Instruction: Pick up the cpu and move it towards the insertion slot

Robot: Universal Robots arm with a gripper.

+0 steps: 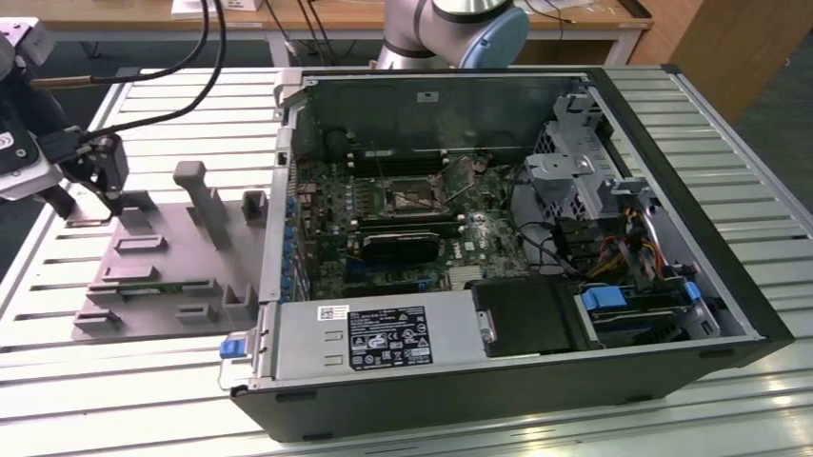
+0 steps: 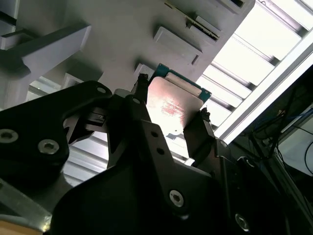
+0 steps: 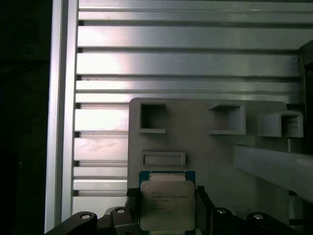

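Black open computer case point(image 1: 508, 400) sits on the slatted metal tabletop point(image 1: 711, 124); a grey plastic fixture plate point(image 1: 152, 286) lies by the edge at the exterior view's left. Over that plate, the black hand point(image 1: 91, 205), well apart from the metal-framed insertion slot point(image 1: 409, 195) inside the case, pinches the square cpu point(image 3: 167, 205): silver top, green rim, faint print in the first wrist view, glare in the second.

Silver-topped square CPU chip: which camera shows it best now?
First wrist view: the silver-topped CPU chip faces the camera squarely, flanked by the black gripper. The second wrist view shows it obliquely, glare-washed. The exterior view: too small to tell.
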